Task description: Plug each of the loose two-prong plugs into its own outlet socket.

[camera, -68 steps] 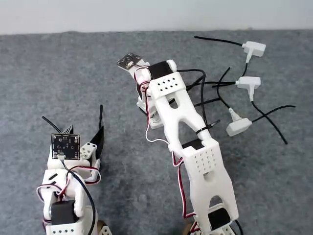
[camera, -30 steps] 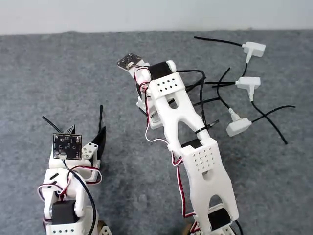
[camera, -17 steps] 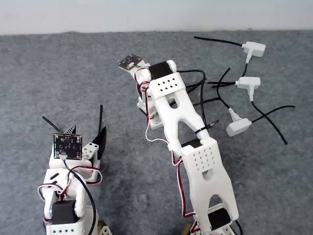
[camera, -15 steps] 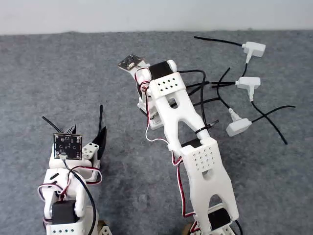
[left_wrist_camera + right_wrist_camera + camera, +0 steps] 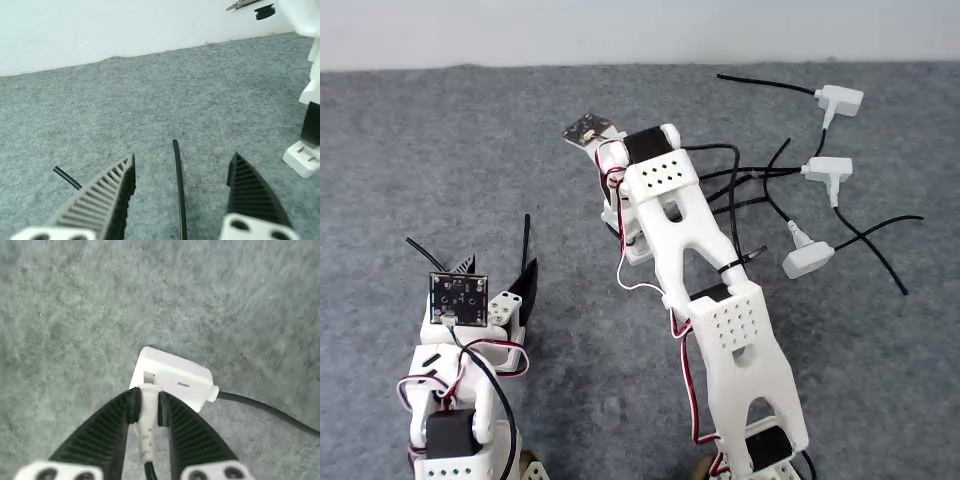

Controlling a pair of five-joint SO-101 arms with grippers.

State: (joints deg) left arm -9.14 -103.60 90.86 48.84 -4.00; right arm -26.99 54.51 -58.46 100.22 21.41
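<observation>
We see the right gripper (image 5: 146, 402) closed tightly on a white two-prong plug (image 5: 148, 412). The plug's front end meets the top face of the white outlet socket (image 5: 182, 382), which lies on the grey tabletop (image 5: 470, 150). We cannot tell whether the prongs are in the slots or only resting against the face. That is our main worry: the socket lies loose with nothing pinning it, so a push slightly off the slots would likely slide or tip the block rather than seat the plug. The plug is gripped by a narrow part of its body, so under load it could also twist between the fingers and go in skewed. The left gripper (image 5: 183, 159) is wide open and holds nothing. It hovers over a black cable (image 5: 179, 200), apart from the socket, so it offers no bracing. Three more white sockets, each with a plug already in it, lie near each other at the far right with their black cords crossing, and we judge that dragging one out could snag the others.
</observation>
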